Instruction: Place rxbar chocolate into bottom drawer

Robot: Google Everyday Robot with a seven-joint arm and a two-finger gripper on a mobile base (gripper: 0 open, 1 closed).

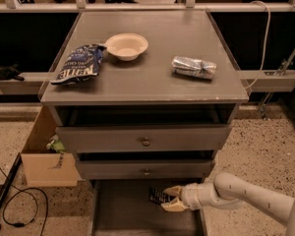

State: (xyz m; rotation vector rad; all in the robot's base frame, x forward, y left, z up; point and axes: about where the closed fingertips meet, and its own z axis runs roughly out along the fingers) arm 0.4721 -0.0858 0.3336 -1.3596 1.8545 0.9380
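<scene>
The rxbar chocolate [159, 195], a small dark bar with white lettering, is held in my gripper [170, 198] over the open bottom drawer [123, 215]. The drawer is a wide grey tray pulled out below the two upper drawers. My arm reaches in from the lower right, and the gripper sits just under the front of the middle drawer [145, 169], above the right half of the tray. The tan fingers [173, 206] are shut on the bar's right end.
A blue chip bag [78, 64], a cream bowl [126, 45] and a silver foil packet [193, 67] lie on the cabinet top. The top drawer [145, 139] is slightly out. A cardboard box [42, 154] and black cables [14, 205] are at the left on the floor.
</scene>
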